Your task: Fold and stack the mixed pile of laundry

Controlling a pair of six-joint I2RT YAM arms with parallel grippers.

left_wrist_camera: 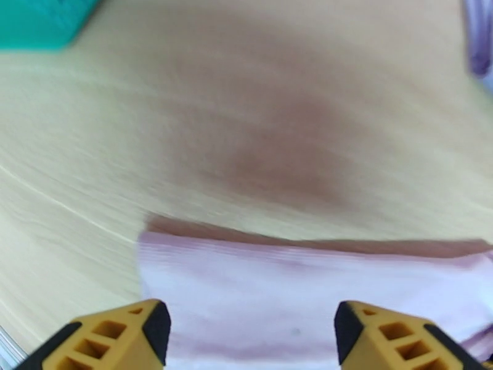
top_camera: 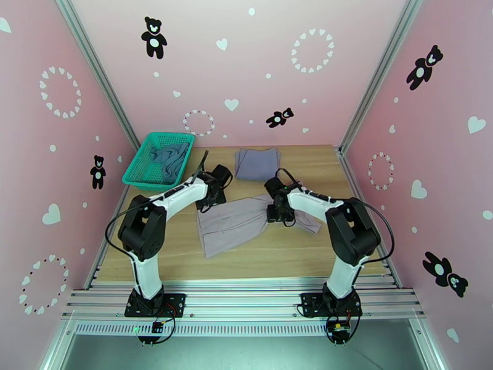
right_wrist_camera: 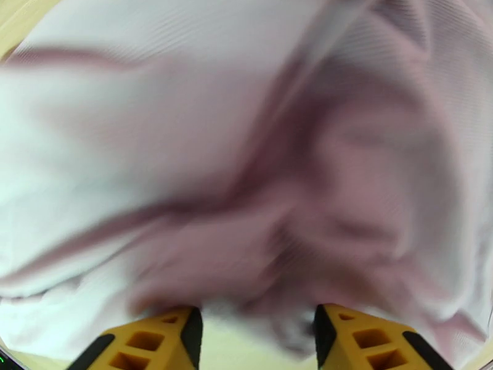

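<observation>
- Pale mauve-grey garment [top_camera: 237,226]: is lying at the middle of the table [top_camera: 154,260], nearest the arm bases. It is sitting askew and rumpled, with its right end bunched. Judged part-way through folding, not yet a neat packet.
- Left gripper [left_wrist_camera: 252,328]: is hovering at the far-left edge of that garment. The jaws are standing spread with nothing pinched between them, and the cloth's hem is showing just ahead of the fingertips, with bare wood beyond.
- Right gripper [right_wrist_camera: 256,334]: is sitting low over the garment's bunched right part. The jaws are standing apart and gripping no cloth, and wrinkled fabric is lying close in front, blurred.
- Grey-lavender garment [top_camera: 257,163]: is resting flat at the far middle of the table, apart from the mauve one. It looks already folded and is judged to be the start of the stack.
- Green mesh basket [top_camera: 137,171]: is standing at the far-left corner.
- Teal-blue top [top_camera: 169,155]: is lying crumpled inside the basket, not yet folded.
- Remaining, as judged: finishing the mauve fold, stacking it, then fetching and folding the top.
</observation>
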